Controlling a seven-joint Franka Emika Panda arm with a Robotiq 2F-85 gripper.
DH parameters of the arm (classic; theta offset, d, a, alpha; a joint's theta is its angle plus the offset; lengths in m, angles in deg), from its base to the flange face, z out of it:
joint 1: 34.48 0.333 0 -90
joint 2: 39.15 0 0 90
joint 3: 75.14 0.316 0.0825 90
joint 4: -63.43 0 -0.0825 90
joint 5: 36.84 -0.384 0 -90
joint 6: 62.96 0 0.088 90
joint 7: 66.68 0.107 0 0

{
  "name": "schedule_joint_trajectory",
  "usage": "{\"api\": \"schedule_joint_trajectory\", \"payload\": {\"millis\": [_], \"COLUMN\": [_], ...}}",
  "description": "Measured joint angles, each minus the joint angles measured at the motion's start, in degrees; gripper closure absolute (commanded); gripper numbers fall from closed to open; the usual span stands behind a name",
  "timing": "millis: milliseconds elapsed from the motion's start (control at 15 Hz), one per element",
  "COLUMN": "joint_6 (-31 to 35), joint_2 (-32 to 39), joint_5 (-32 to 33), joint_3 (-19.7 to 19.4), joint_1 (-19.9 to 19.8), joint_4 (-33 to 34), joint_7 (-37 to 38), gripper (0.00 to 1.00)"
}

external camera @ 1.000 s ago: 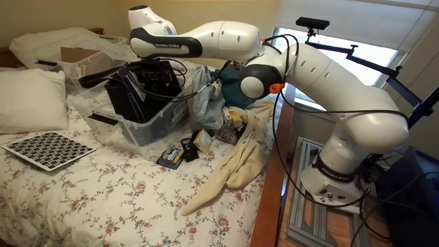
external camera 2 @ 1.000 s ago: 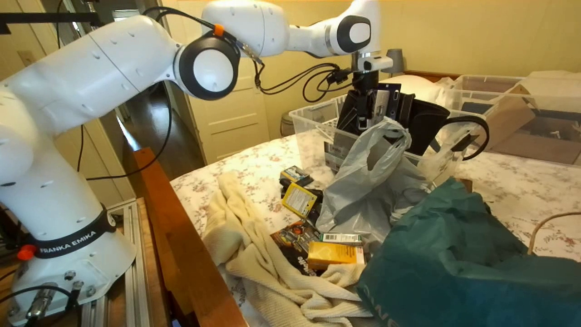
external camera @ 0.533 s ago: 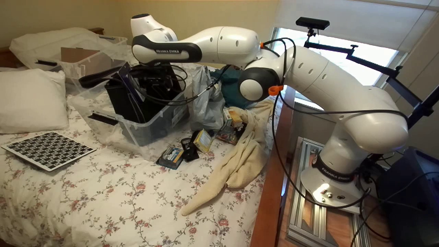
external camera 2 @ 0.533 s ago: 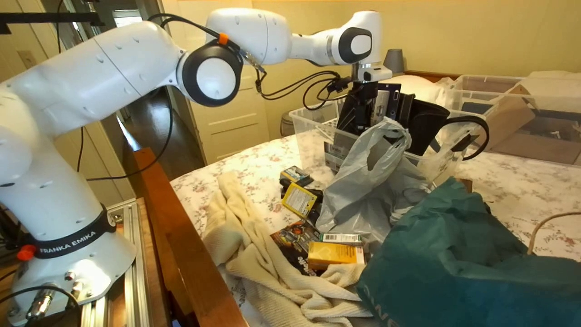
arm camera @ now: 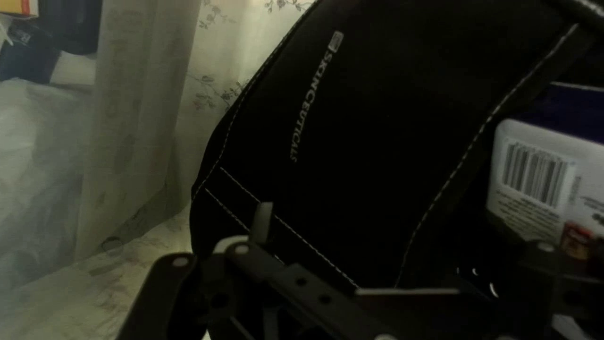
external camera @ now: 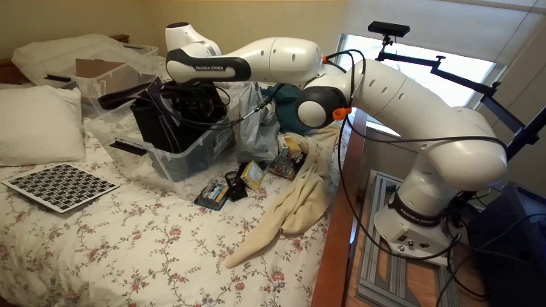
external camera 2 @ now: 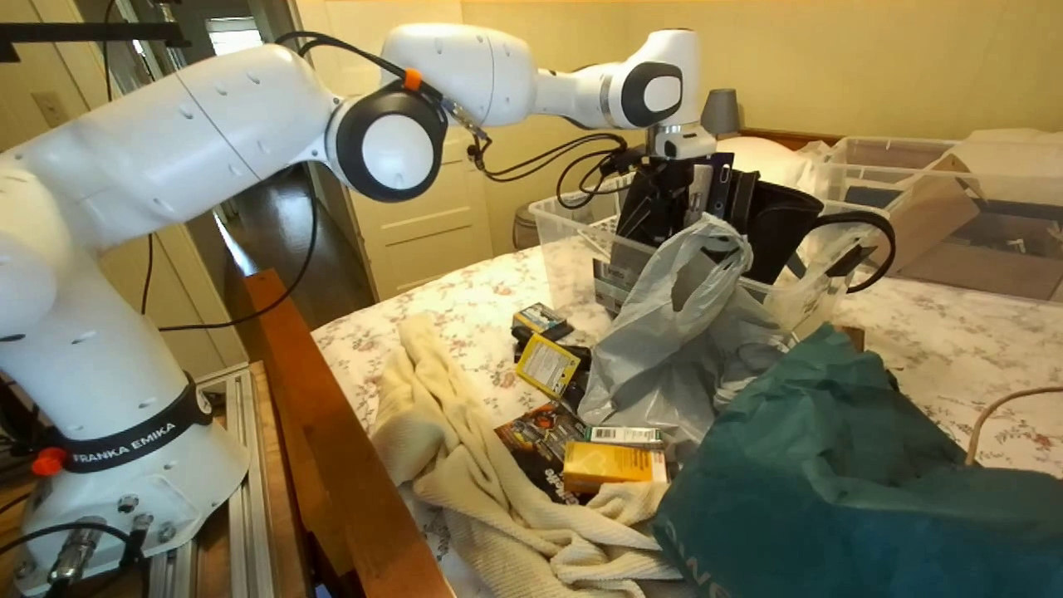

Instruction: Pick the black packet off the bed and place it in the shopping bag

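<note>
OK so over the last second the arm (external camera: 290, 62) has sunk, and my pincer (arm camera: 398, 274) is now down at the black bag (arm camera: 368, 141) (inside or just beside, can't tell) that sits in the clear bin (external camera: 190, 164) on the bed (external camera: 170, 256). Jaws are spread wide apart, nothing clamped that I can see. As for the black packet, can't pin it down: might be the dark printed pack (external camera 2: 540, 448) on the bed by the orange box (external camera 2: 610, 463), might already be inside the bag. Sinking with spread jaws looks to me like a reach rather than a drop-off, so I wouldn't call the task done yet.
</note>
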State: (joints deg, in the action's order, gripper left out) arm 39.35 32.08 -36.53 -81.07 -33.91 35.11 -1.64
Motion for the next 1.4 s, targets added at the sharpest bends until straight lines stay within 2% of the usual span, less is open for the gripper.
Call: {"api": "schedule_joint_trajectory", "payload": {"millis": [67,133,200,800,933,1400], "joint_6": [0.51,0.82,0.92,1.00,1.00,0.99], "joint_2": [0.12,0.24,0.34,0.56,0.33,-0.03], "joint_5": [-0.16,-0.19,-0.21,-0.49,-0.90,-1.09], "joint_3": [0.02,0.04,0.06,0.78,1.54,3.13], "joint_1": [-0.09,-0.16,-0.22,-0.75,-1.26,-2.53], "joint_4": [0.00,0.00,0.00,0.13,0.24,0.62], "joint_7": [0.79,1.39,1.78,2.66,2.43,1.83], "gripper": [0.16,0.26,0.31,0.95,1.00,0.99]}}
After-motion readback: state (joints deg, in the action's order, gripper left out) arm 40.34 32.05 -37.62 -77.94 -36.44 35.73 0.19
